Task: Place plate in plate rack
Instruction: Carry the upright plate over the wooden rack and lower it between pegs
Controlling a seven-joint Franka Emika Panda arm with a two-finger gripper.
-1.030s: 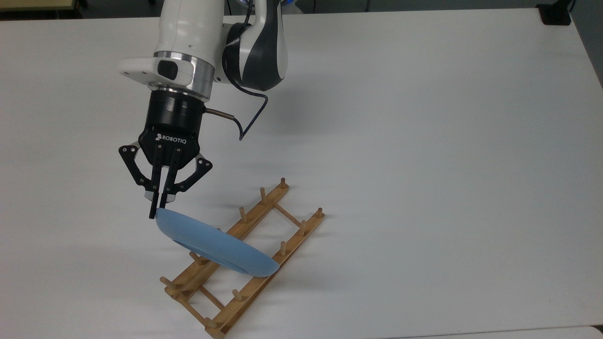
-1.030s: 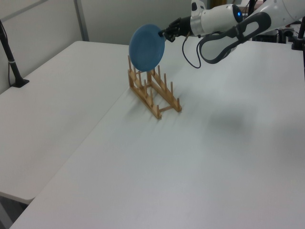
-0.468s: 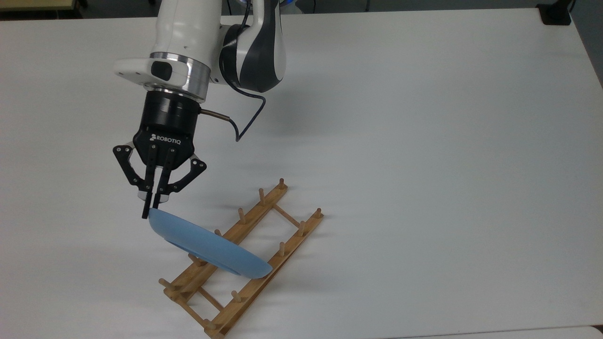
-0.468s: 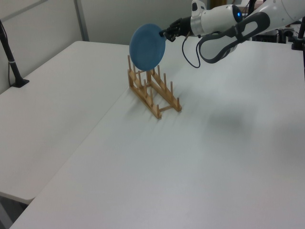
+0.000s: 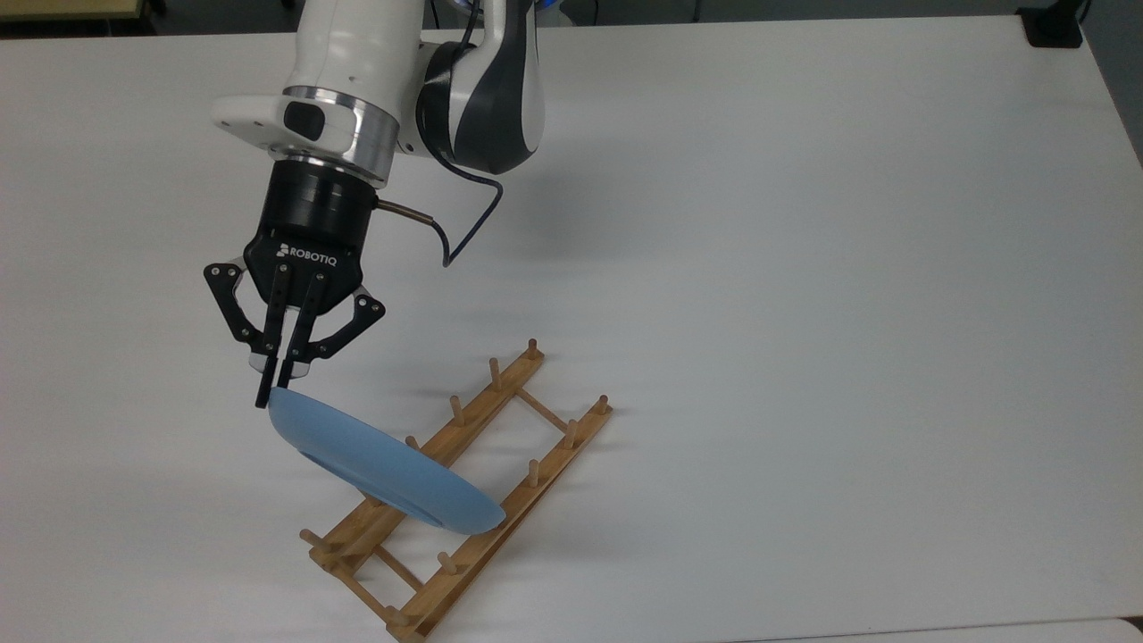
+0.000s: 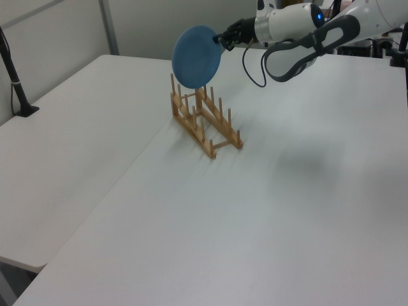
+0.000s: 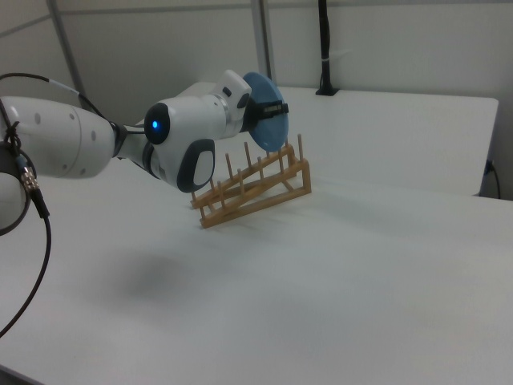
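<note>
Claw [image 5: 271, 386] pinched tight on the blue plate's [image 5: 384, 478] rim, left of centre in the top view, held above the rack [image 5: 464, 500]. White table [image 5: 804, 268] wide open at right.

Plate [image 5: 384, 473]: we record it as round, shallow, glossy light blue, held on edge in the air above the rack's pegs. Plate rack [image 5: 464, 500]: we note light-brown wood, two rails, thin crossbars, upright pegs; it lies flat on the table, diagonal in the top view, toward the near edge.
</note>
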